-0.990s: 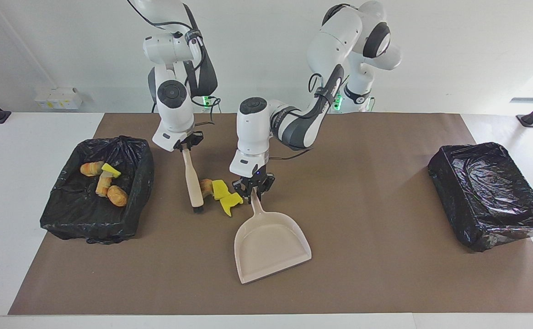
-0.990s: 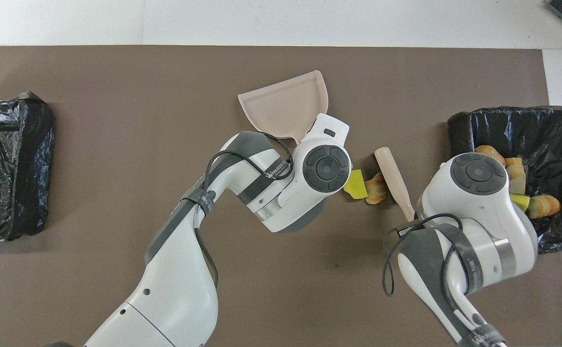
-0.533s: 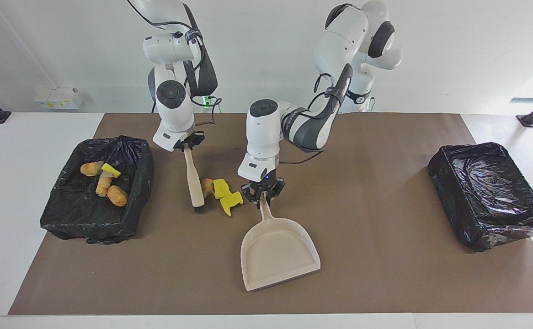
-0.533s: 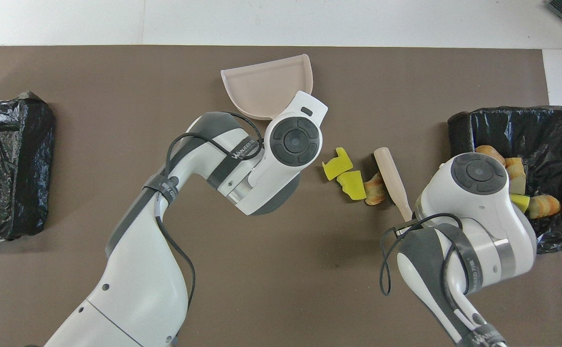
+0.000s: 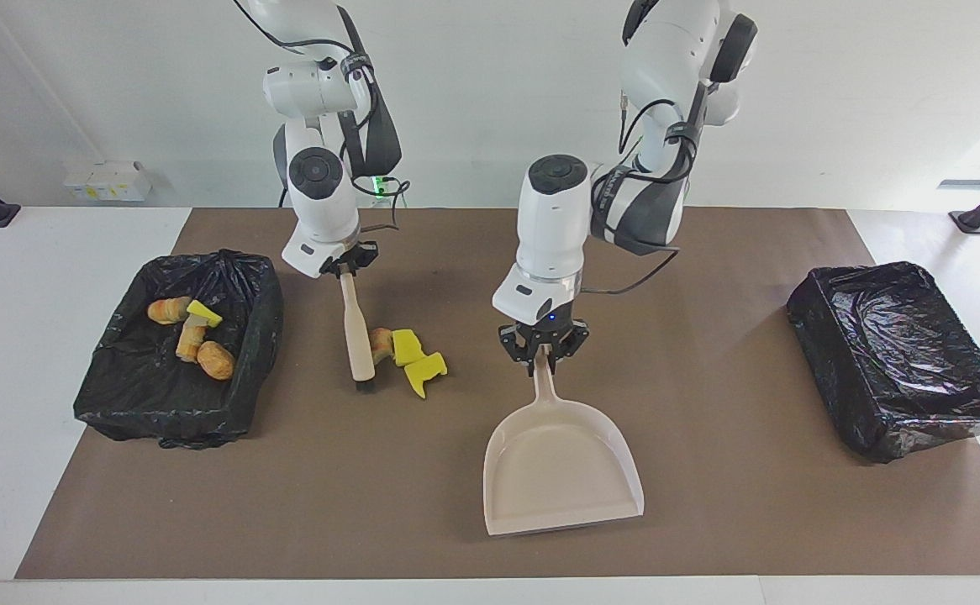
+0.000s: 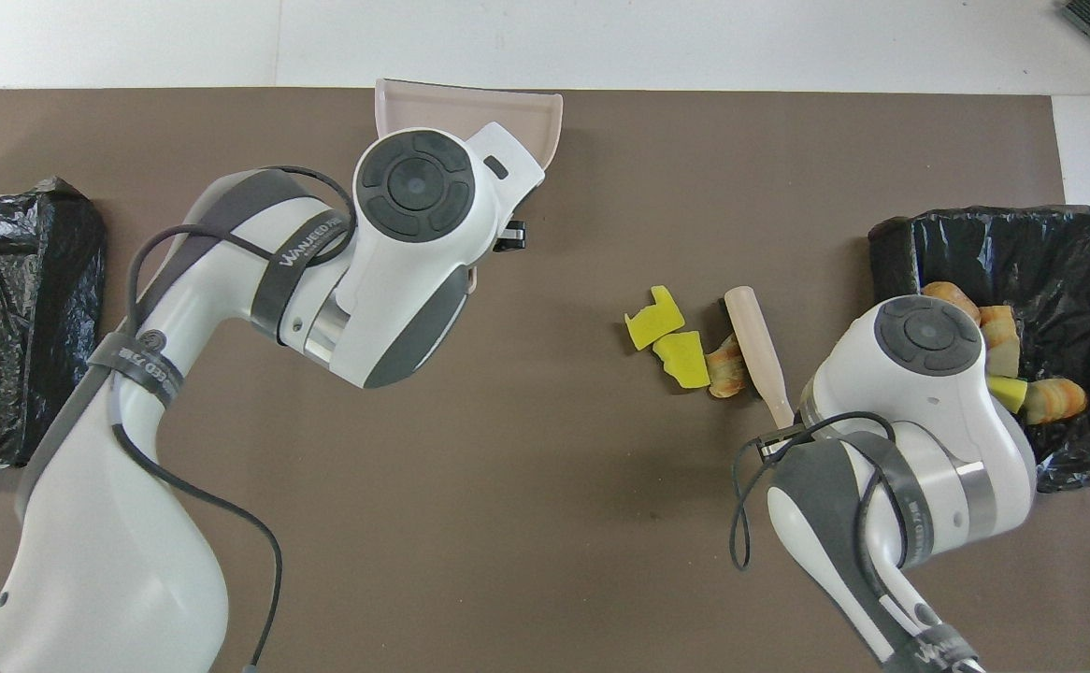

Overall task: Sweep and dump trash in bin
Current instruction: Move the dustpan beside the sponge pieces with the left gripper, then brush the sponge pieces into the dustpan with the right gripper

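Overhead — dustpan (image 6: 470,105) at mat edge (image 6: 695,91)

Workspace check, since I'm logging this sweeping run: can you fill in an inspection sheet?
Surface: brown mat on a white table.
Job's things: three trash pieces on the mat beside the brush; four pieces in the bin at the right arm's end; second bin holds nothing seen.
Clutter: nothing seen.
End effectors: left end effector shut on the dustpan handle; right end effector shut on the brush handle.
Cables: black leads looped along both arms.
Surroundings: white wall, small white boxes.
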Action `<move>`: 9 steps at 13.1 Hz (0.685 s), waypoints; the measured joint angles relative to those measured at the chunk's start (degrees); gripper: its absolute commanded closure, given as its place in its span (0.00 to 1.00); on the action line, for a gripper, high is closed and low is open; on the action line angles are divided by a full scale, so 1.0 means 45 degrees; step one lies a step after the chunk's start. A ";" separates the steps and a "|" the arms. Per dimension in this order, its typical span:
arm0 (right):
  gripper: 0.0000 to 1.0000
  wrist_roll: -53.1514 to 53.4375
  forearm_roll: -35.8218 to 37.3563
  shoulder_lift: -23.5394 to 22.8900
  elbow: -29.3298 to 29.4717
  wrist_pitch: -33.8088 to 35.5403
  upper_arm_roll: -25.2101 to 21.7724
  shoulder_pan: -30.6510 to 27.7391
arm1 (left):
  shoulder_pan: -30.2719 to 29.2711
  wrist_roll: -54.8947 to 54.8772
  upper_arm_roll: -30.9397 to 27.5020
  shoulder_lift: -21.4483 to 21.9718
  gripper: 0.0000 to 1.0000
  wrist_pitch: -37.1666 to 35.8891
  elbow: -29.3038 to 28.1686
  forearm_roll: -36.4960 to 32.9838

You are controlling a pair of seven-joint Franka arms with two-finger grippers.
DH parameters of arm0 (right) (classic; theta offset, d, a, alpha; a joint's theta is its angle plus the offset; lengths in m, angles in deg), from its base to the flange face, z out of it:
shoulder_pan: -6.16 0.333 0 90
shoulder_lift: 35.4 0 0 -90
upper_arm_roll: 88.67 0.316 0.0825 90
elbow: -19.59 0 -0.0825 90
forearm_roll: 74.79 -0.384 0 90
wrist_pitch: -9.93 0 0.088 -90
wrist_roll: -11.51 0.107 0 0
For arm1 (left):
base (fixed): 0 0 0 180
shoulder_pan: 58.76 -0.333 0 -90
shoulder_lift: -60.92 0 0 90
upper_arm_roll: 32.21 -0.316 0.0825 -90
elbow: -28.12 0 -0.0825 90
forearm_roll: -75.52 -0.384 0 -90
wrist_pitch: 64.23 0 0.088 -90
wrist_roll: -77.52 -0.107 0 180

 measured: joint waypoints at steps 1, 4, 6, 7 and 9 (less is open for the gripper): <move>1.00 0.0224 -0.0188 -0.0046 0.0000 -0.0046 0.0006 0.0252 | -0.0414 -0.1671 -0.0003 0.0245 1.00 -0.0270 -0.0252 0.0161; 1.00 0.0888 -0.1805 -0.0120 0.0001 -0.0274 0.0021 0.0839 | -0.1431 -0.6268 -0.0014 0.0738 1.00 -0.0484 -0.1095 0.0439; 1.00 0.1774 -0.2334 -0.0221 0.0001 -0.0648 0.0032 0.1424 | -0.1732 -0.9526 -0.0019 0.0978 1.00 -0.0510 -0.1653 0.0471; 1.00 0.2147 -0.2502 -0.0291 -0.0001 -0.0800 0.0036 0.1701 | -0.1734 -1.0738 -0.0014 0.1068 1.00 -0.0610 -0.1820 0.0475; 1.00 0.2571 -0.3134 -0.0413 -0.0001 -0.1185 0.0044 0.2038 | -0.1692 -1.2608 0.0068 0.1374 1.00 -0.0862 -0.2349 0.0474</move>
